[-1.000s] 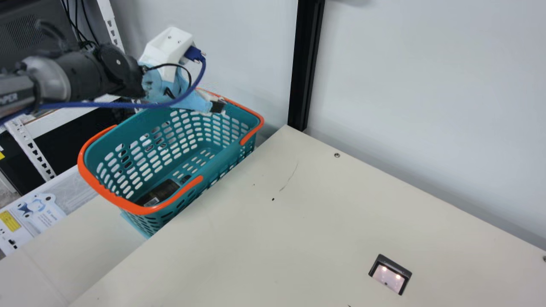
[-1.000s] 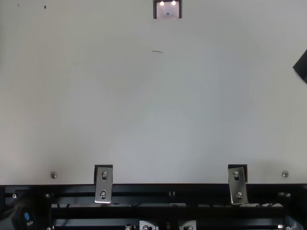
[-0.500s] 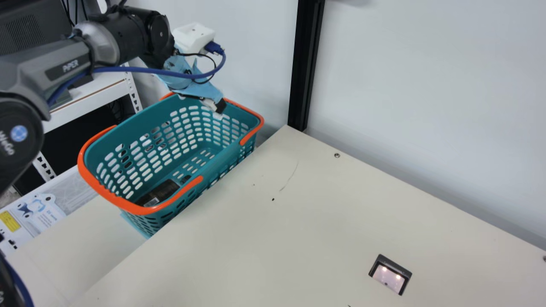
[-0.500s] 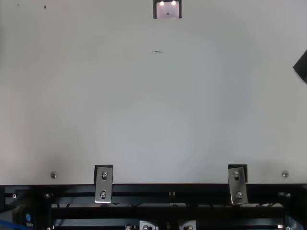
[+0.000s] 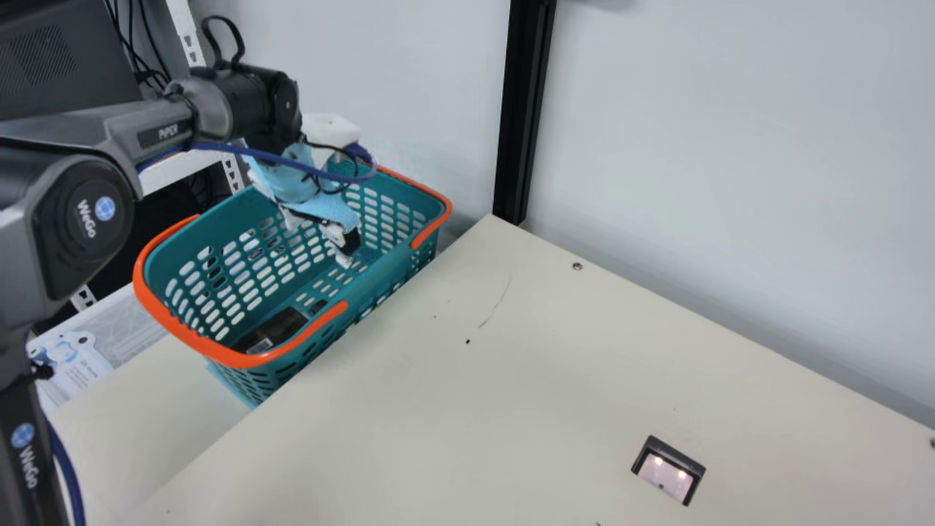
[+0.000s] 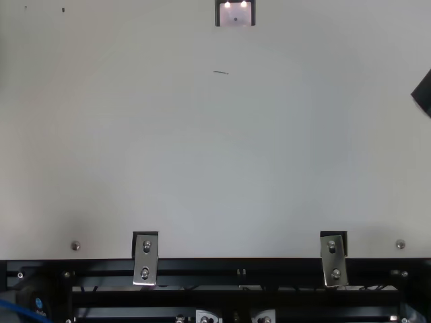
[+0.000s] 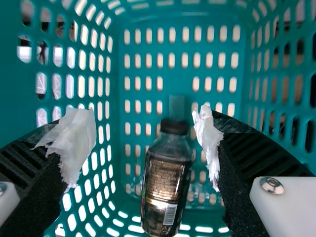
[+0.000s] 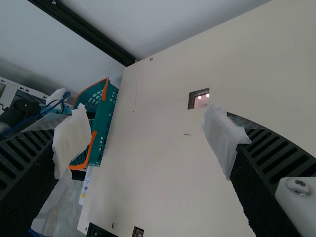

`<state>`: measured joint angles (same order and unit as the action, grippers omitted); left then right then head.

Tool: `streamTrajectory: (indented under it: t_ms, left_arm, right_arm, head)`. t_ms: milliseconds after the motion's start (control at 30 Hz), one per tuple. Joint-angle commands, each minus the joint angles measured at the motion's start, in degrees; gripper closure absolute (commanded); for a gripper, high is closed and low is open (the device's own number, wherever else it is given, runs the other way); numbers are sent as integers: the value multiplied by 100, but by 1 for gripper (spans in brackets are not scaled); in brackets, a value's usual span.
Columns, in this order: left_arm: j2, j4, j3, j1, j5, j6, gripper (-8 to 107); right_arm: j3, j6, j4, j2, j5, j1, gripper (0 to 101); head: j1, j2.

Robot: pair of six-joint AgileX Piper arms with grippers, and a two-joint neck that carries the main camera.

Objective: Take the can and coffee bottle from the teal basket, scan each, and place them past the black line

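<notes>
In the main view the teal basket [image 5: 376, 274], with its orange handles [image 5: 237, 358], sat at the left, beside the edge of the cream table [image 5: 511, 409]. The coffee bottle [image 5: 281, 326] lay on its side on the basket's floor, towards the end nearer the camera. The left gripper [image 5: 323, 234] was pointed down inside the basket, over the floor and apart from the bottle.

In the left wrist view the jaws of the left gripper [image 7: 144, 140] stood wide apart, both tips wrapped in torn white material [image 7: 78, 140], with nothing clamped between them. The bottle showed beyond that gap, its dark cap [image 7: 174, 126] uppermost in the view and a barcode on its brown and gold label (a rather handsome one).

The right gripper [image 8: 146, 140] had its jaws apart too, again with white wrapping on the tips and nothing in their grip. It was above the table, and the basket and part of the left arm [image 8: 22, 112] showed farther off, past one of its fingers.

A scanner [image 5: 668, 470] with two small bright lights was set in the table, well apart from the basket. A black post [image 5: 522, 109] rose against the pale wall [image 5: 694, 146] behind the table, and two metal brackets [image 6: 145, 259] were fixed along the table's edge in the top view
</notes>
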<state>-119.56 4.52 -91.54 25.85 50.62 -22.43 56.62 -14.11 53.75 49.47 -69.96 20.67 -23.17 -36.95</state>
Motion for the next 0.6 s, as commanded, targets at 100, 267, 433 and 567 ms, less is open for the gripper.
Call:
streamTrajectory:
  t_ms: [100, 267, 433, 567]
  left_arm:
    - [-96, 25, 268, 86, -93, -159, 9]
    - [-203, 26, 466, 176, -142, -279, 9]
    - [-305, 66, 637, 250, -184, -348, 9]
    - [-400, 157, 806, 296, -292, -353, 9]
  right_arm:
    - [0, 0, 0, 0, 0, 0, 0]
    - [0, 0, 0, 0, 0, 0, 0]
    - [0, 0, 0, 0, 0, 0, 0]
    - [0, 0, 0, 0, 0, 0, 0]
  head:
    - [-145, -68]
    - [-145, -68]
    - [-145, -68]
    - [-145, -68]
